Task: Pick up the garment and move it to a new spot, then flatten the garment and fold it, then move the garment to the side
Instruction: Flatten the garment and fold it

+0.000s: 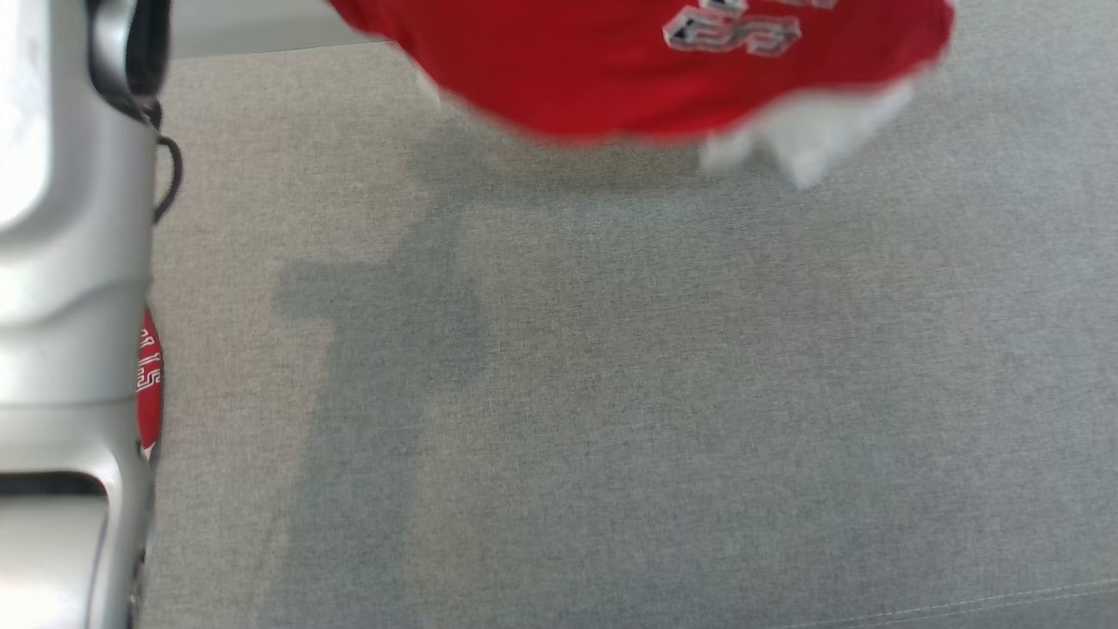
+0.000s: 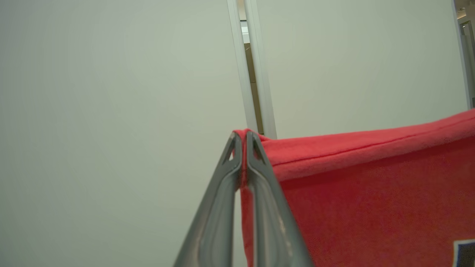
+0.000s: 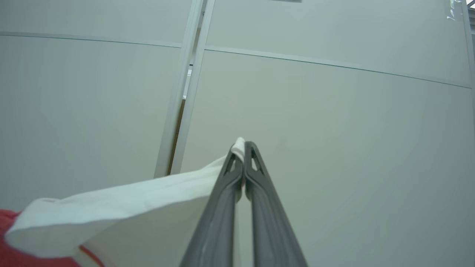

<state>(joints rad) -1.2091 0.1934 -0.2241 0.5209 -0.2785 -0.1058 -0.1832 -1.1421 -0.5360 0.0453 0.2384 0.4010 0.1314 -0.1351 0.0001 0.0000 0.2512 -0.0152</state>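
With the left gripper [image 2: 242, 138] and right gripper [image 3: 243, 145] each pinching an edge, the red jersey [image 1: 611, 70] is hanging above the grey fabric surface [image 1: 664, 393], leaving set-down, flattening, folding and the side move apparently undone.

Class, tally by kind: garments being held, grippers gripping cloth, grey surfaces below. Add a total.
garment: 1
grippers: 2, the left gripper and the right gripper
surface: 1
Total: 4
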